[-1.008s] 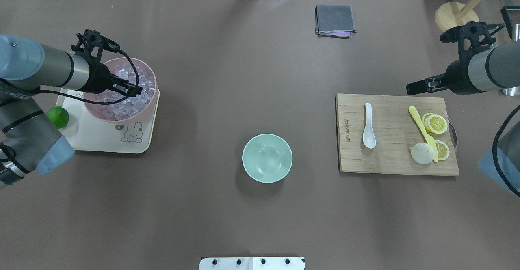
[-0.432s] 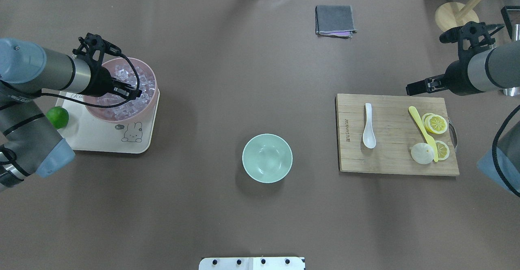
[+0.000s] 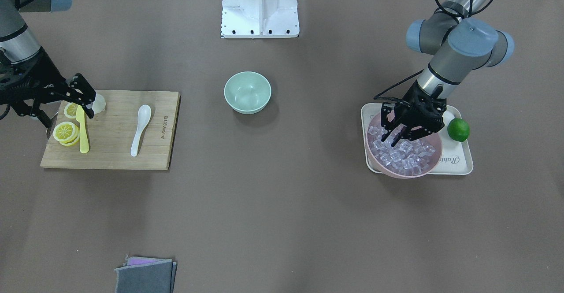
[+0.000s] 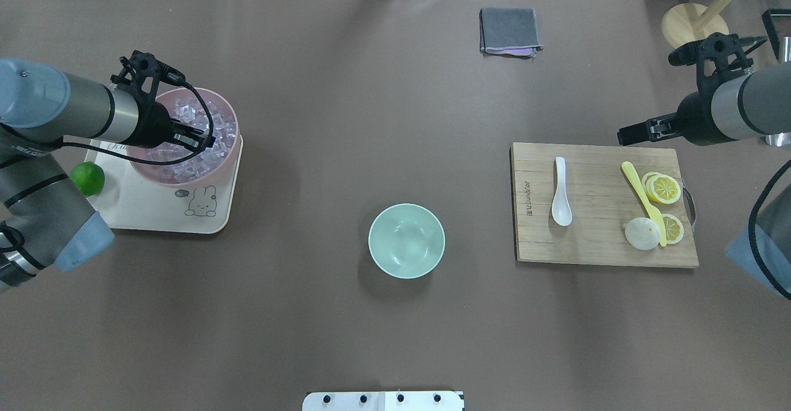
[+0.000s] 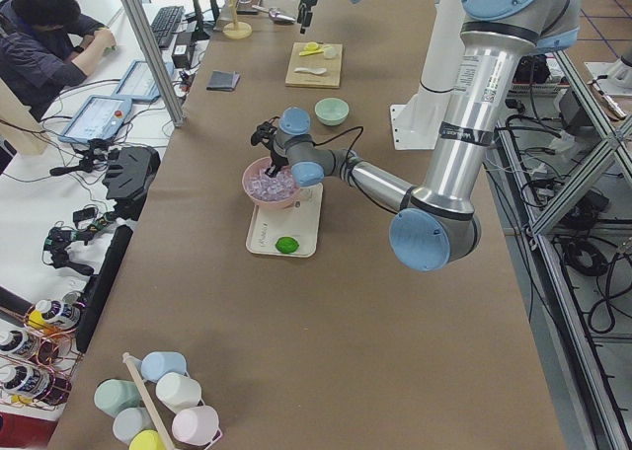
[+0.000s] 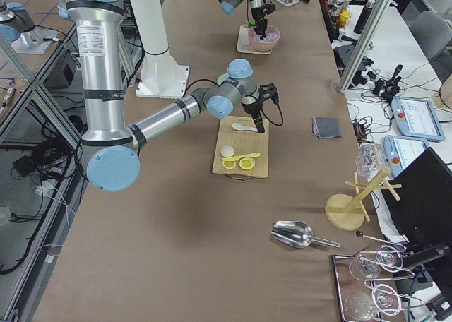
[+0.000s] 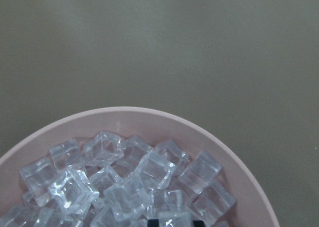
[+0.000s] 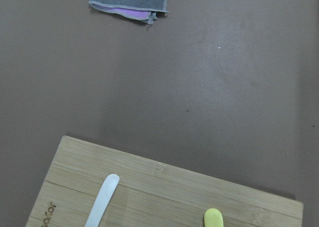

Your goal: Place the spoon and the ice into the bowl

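The white spoon (image 4: 561,198) lies on the wooden cutting board (image 4: 599,244), also in the front view (image 3: 141,127); its handle tip shows in the right wrist view (image 8: 102,202). The mint-green bowl (image 4: 406,241) stands empty at mid-table (image 3: 247,91). Clear ice cubes (image 4: 213,151) fill the pink bowl (image 4: 233,151). My left gripper (image 4: 199,141) is down in the pile (image 3: 398,139). In the left wrist view its fingertips (image 7: 151,221) close narrowly on one ice cube (image 7: 174,218). My right gripper (image 4: 625,134) hangs open and empty beyond the board's far edge.
The pink bowl sits on a cream tray (image 4: 154,213) with a lime (image 4: 88,178). A yellow knife (image 4: 642,201), lemon slices (image 4: 664,188) and a white disc (image 4: 641,235) share the board. A grey cloth (image 4: 508,29) and a wooden stand (image 4: 686,25) lie at the far side.
My left gripper has closed further in the ice pile, and its wrist has shifted slightly. The right arm, spoon and green bowl have not moved.
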You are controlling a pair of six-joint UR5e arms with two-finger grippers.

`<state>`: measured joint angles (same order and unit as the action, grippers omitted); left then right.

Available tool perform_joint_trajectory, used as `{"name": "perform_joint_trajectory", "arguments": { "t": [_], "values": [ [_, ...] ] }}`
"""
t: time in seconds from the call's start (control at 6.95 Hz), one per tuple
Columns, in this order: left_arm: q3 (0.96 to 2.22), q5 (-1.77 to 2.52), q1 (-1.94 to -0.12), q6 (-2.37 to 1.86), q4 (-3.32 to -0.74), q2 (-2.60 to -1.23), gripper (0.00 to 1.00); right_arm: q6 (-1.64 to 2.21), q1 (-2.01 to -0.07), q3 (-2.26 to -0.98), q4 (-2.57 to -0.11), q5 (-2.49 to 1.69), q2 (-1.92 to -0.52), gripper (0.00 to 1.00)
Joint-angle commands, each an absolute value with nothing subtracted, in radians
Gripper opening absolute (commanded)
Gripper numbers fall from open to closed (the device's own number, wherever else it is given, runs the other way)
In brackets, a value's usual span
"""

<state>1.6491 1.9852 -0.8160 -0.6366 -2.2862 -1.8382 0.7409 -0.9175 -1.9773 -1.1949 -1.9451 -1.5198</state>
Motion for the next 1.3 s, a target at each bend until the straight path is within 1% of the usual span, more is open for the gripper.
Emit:
{"name": "perform_joint_trajectory", "arguments": {
  "t": [0.0,0.14,0.29,0.43,0.58,0.72,0.86,1.15],
  "values": [
    [1.711,1.990,-0.819,-0.719,-2.287,-1.844,0.00,0.742,-0.917,-1.977,-1.195,-1.945,-1.519,1.00],
    [1.747,1.990,-0.816,-0.905,-2.299,-1.879,0.00,0.742,-0.917,-1.977,-1.195,-1.945,-1.517,1.00],
    [1.753,1.982,-0.805,-1.058,-2.298,-1.940,0.00,0.742,-0.917,-1.977,-1.195,-1.945,-1.517,1.00],
    [1.752,1.974,-0.742,-1.134,-2.298,-1.980,0.00,0.742,-0.916,-1.977,-1.195,-1.944,-1.517,1.00],
    [1.755,1.860,-0.645,-1.167,-2.298,-2.000,0.00,0.742,-0.907,-1.977,-1.195,-1.928,-1.517,1.00],
    [1.743,1.724,-0.506,-1.181,-2.299,-2.019,0.00,0.742,-0.904,-1.976,-1.195,-1.922,-1.517,1.00],
    [1.727,1.618,-0.420,-1.218,-2.301,-2.052,0.00,0.744,-0.902,-1.977,-1.195,-1.922,-1.517,1.00],
    [1.710,1.522,-0.324,-1.282,-2.298,-2.100,0.00,0.744,-0.897,-1.976,-1.195,-1.917,-1.516,1.00]
  ]
}}
